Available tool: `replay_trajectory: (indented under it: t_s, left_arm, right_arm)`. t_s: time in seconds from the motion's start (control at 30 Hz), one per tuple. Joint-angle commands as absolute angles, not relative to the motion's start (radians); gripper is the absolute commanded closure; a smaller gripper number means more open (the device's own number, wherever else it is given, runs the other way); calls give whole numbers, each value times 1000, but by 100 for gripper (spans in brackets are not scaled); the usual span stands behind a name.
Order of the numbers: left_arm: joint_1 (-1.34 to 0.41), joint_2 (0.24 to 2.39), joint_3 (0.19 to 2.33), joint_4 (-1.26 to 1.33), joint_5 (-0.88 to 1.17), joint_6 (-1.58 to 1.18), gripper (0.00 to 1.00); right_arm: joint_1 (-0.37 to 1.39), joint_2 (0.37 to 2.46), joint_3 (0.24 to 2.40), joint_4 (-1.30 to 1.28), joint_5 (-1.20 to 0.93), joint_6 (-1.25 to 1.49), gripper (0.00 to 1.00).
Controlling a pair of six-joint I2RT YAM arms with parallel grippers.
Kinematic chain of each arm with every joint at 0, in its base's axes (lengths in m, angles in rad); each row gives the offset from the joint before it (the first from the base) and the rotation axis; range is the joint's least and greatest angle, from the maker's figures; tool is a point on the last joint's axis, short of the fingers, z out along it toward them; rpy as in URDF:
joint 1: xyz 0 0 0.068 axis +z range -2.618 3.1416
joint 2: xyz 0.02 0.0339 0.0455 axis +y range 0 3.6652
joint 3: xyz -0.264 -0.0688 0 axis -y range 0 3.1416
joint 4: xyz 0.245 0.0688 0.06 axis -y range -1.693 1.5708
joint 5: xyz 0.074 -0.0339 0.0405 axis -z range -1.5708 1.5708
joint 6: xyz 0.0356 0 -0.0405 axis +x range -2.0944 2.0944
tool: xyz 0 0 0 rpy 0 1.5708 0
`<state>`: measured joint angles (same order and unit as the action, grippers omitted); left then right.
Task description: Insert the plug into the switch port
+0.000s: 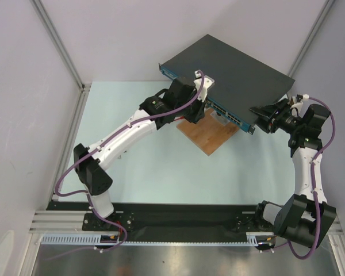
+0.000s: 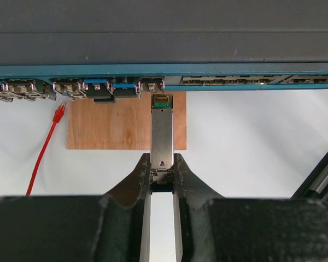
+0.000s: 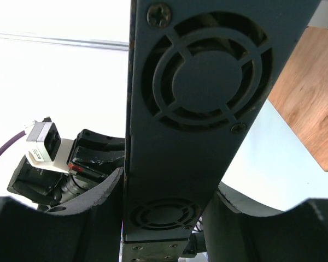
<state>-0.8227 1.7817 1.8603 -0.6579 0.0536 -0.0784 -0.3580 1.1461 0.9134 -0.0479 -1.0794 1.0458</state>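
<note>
The switch (image 1: 230, 69) is a flat dark grey box with a blue front strip (image 2: 98, 71) of small ports, its front raised above the table. My left gripper (image 2: 162, 164) is shut on the rear end of a silver plug (image 2: 162, 131). The plug points straight at the port row, and its green tip is just short of an open port (image 2: 151, 84). In the top view the left gripper (image 1: 196, 112) sits at the strip's middle. My right gripper (image 1: 263, 118) is shut on the switch's right end, a finger on each side of the fan-vent face (image 3: 197, 82).
A brown wooden board (image 1: 210, 135) lies on the table under the switch's front and also shows in the left wrist view (image 2: 109, 125). A red cable (image 2: 44, 147) lies on the table at the left. Grey frame posts and walls enclose the table.
</note>
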Motion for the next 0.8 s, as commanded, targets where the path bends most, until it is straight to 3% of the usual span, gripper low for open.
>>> replay_trajectory:
  t_s: [0.0,0.77]
  left_arm:
    - [-821,1736,1898,-623,31,-74,100]
    - [-805,1769,1936,-614,23,-80,100]
  right_arm:
    - [-319,1134,943,61,-1009,873,100]
    - [-314,1134,942,58,-1006,871,100]
